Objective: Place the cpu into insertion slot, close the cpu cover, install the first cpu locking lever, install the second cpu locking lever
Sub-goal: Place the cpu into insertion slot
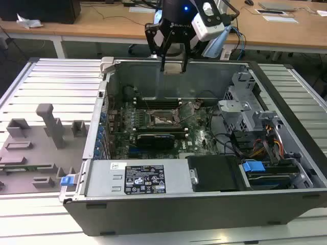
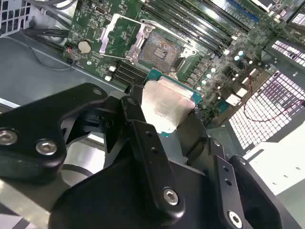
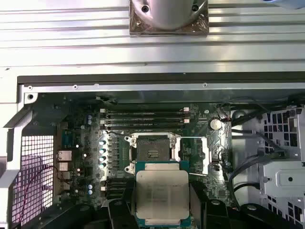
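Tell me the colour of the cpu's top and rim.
The cpu has a silvery-tan top and teal-green rim; clearest in the first wrist view.

Black end effector [image 2: 167, 121] clamps the cpu [image 2: 164, 102] by opposite edges, metal top facing the cam. Beyond it on the green mobo [image 2: 224, 57], the insertion slot [image 2: 159, 50] lies bare w/ the cpu cover [image 2: 116, 33] swung open beside it — coin cell [image 2: 84, 46] near the cover, memory slots [image 2: 190, 21] on the slot's other side.
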